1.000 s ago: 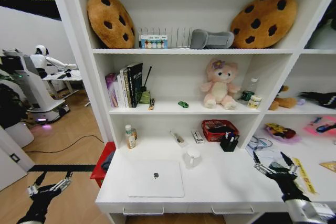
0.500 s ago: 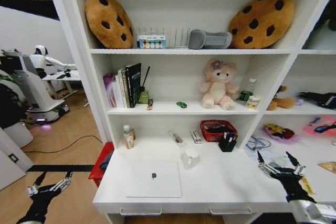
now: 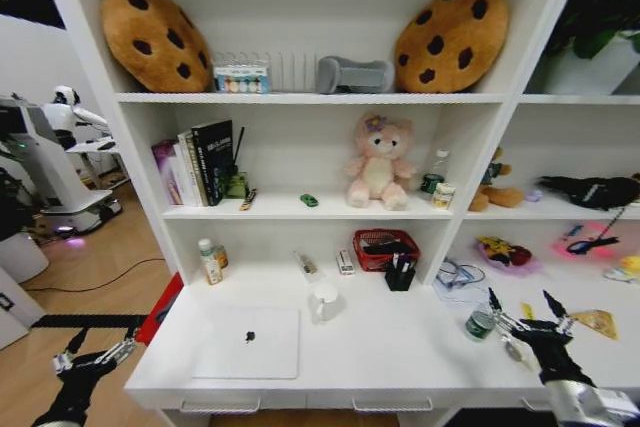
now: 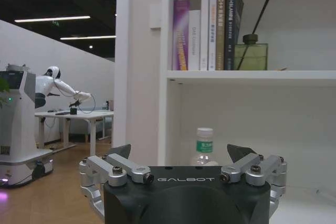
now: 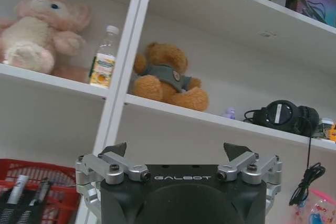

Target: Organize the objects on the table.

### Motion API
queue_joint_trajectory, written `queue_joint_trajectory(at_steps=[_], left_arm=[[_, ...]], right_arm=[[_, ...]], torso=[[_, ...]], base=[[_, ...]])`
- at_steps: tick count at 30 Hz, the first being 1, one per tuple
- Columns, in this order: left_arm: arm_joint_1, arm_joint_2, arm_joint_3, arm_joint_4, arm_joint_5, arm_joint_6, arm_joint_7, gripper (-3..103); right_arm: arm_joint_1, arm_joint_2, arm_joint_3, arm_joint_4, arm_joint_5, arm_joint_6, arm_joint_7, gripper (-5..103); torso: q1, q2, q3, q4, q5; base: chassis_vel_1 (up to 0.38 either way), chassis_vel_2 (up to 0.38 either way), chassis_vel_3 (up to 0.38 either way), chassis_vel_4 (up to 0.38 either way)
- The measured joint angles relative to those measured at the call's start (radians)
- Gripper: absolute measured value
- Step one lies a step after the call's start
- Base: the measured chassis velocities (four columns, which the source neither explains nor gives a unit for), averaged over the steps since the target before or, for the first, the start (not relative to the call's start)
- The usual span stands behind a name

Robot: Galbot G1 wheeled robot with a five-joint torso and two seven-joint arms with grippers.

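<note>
whole head view has slid left vs a second ago, so the camera/base has moved right along the table [image 3: 400, 347]; the things themselves haven't moved. new in view at the right end of the table: a small green can [image 3: 479, 324] and a yellow triangular piece [image 3: 597, 322]. judging by that, the robot is repositioning toward the right-end clutter, no pick started yet.

right gripper [image 3: 527, 314] hovers over the table's front right part, fingers spread wide, empty, just beside the green can. left gripper [image 3: 100, 347] hangs off the table's left end, low, over the floor, also wide and empty, idle.

task things: silver laptop [image 3: 247, 342] lies closed near the front left corner; white mug [image 3: 322, 301] just right of it; red basket [image 3: 384, 247] and black pen holder [image 3: 401, 273] toward the back edge; tiny green car [image 3: 309, 200] sits on the shelf above.

left wrist view adds a white-capped bottle [image 4: 203, 147] straight ahead and books [image 4: 207, 24] on the shelf above. right wrist view adds a brown teddy [image 5: 167, 77] and black headphones [image 5: 286, 115] on the right shelf bay.
</note>
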Motion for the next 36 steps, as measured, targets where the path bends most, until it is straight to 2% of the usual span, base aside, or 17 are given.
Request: queue_joint_trajectory(at_steps=[2, 3, 5, 7, 9, 13, 15, 17, 18, 21, 23, 24, 26, 29, 31, 33, 36], left_arm=[[0.0, 0.0, 0.0, 0.0, 0.0, 0.0, 0.0, 100], [0.0, 0.0, 0.0, 0.0, 0.0, 0.0, 0.0, 100], [0.0, 0.0, 0.0, 0.0, 0.0, 0.0, 0.0, 100], [0.0, 0.0, 0.0, 0.0, 0.0, 0.0, 0.0, 100], [0.0, 0.0, 0.0, 0.0, 0.0, 0.0, 0.0, 100], [0.0, 0.0, 0.0, 0.0, 0.0, 0.0, 0.001, 100], [0.0, 0.0, 0.0, 0.0, 0.0, 0.0, 0.001, 100], [0.0, 0.0, 0.0, 0.0, 0.0, 0.0, 0.001, 100], [0.0, 0.0, 0.0, 0.0, 0.0, 0.0, 0.001, 100], [0.0, 0.0, 0.0, 0.0, 0.0, 0.0, 0.001, 100], [0.0, 0.0, 0.0, 0.0, 0.0, 0.0, 0.001, 100], [0.0, 0.0, 0.0, 0.0, 0.0, 0.0, 0.001, 100], [0.0, 0.0, 0.0, 0.0, 0.0, 0.0, 0.0, 100], [0.0, 0.0, 0.0, 0.0, 0.0, 0.0, 0.0, 100], [0.0, 0.0, 0.0, 0.0, 0.0, 0.0, 0.0, 100], [0.0, 0.0, 0.0, 0.0, 0.0, 0.0, 0.0, 100], [0.0, 0.0, 0.0, 0.0, 0.0, 0.0, 0.0, 100]], right_arm=[[0.002, 0.0, -0.003, 0.0, 0.0, 0.0, 0.001, 100], [0.006, 0.0, -0.007, -0.001, 0.0, 0.0, 0.002, 100], [0.007, 0.001, -0.011, 0.0, 0.0, 0.0, 0.005, 100], [0.009, 0.004, -0.019, 0.005, 0.003, 0.0, 0.008, 100], [0.01, 0.006, -0.03, 0.005, 0.003, 0.006, 0.016, 100], [0.011, 0.007, -0.038, 0.005, 0.002, 0.019, 0.024, 100], [0.013, 0.01, -0.051, 0.007, -0.008, 0.033, 0.034, 100], [0.013, 0.01, -0.054, 0.008, -0.013, 0.035, 0.035, 100], [0.01, 0.012, -0.062, 0.01, -0.021, 0.036, 0.033, 100], [0.002, 0.013, -0.07, 0.021, -0.007, 0.036, 0.01, 100], [-0.019, 0.02, -0.1, 0.061, 0.027, 0.068, -0.093, 100], [-0.019, 0.02, -0.1, 0.061, 0.027, 0.068, -0.093, 100], [-0.028, 0.032, -0.141, 0.102, 0.035, 0.104, -0.19, 100], [-0.028, 0.045, -0.195, 0.153, 0.032, 0.089, -0.241, 100], [-0.026, 0.047, -0.206, 0.16, 0.028, 0.077, -0.244, 100], [-0.003, 0.045, -0.249, 0.163, 0.005, 0.018, -0.241, 100], [0.022, 0.041, -0.266, 0.144, -0.008, -0.016, -0.22, 100]], torso=[[0.0, 0.0, 0.0, -0.0002, -0.0012], [0.0, 0.0, 0.0, 0.0002, 0.001], [0.0, 0.0, 0.0, -0.0003, 0.0009], [0.0, 0.0, 0.0, -0.0002, -0.0015], [0.0, 0.0, 0.0, 0.0001, 0.001], [0.0, 0.0, 0.0, -0.0002, 0.0012], [0.0, 0.0, 0.0, 0.0001, -0.0007], [0.0, 0.0, 0.0, 0.0001, -0.0006], [0.0, 0.0, 0.0, -0.0002, 0.0007], [0.0, 0.0, 0.0, -0.0006, -0.0008], [0.0, 0.0, 0.0, -0.0001, -0.0006], [0.0, 0.0, 0.0, -0.0001, -0.0006], [0.0, 0.0, 0.0, 0.0, -0.0007], [0.0, 0.0, 0.0, -0.0002, -0.0005], [0.0, 0.0, 0.0, -0.0002, -0.0004], [0.0, 0.0, 0.0, -0.0001, 0.0001], [0.0, 0.0, 0.0, 0.0, -0.0002]], base=[[-0.33, -0.329, 0.329, 0.322], [-0.338, -0.325, 0.31, 0.317], [-0.345, -0.33, 0.31, 0.374], [-0.333, -0.339, 0.347, 0.349], [-0.28, -0.316, 0.306, 0.324], [-0.259, -0.272, 0.275, 0.252], [-0.127, -0.18, 0.12, 0.107], [-0.073, -0.099, 0.074, 0.058], [0.0, 0.0, 0.0, 0.0], [0.0, 0.0, 0.0, 0.0], [0.033, 0.059, -0.042, -0.048], [0.046, 0.093, -0.042, -0.04], [0.018, 0.027, -0.016, -0.02], [0.0, 0.0, 0.0, 0.0], [0.0, 0.0, 0.0, 0.0], [0.0, 0.0, 0.0, 0.0], [0.0, 0.0, 0.0, 0.0]])
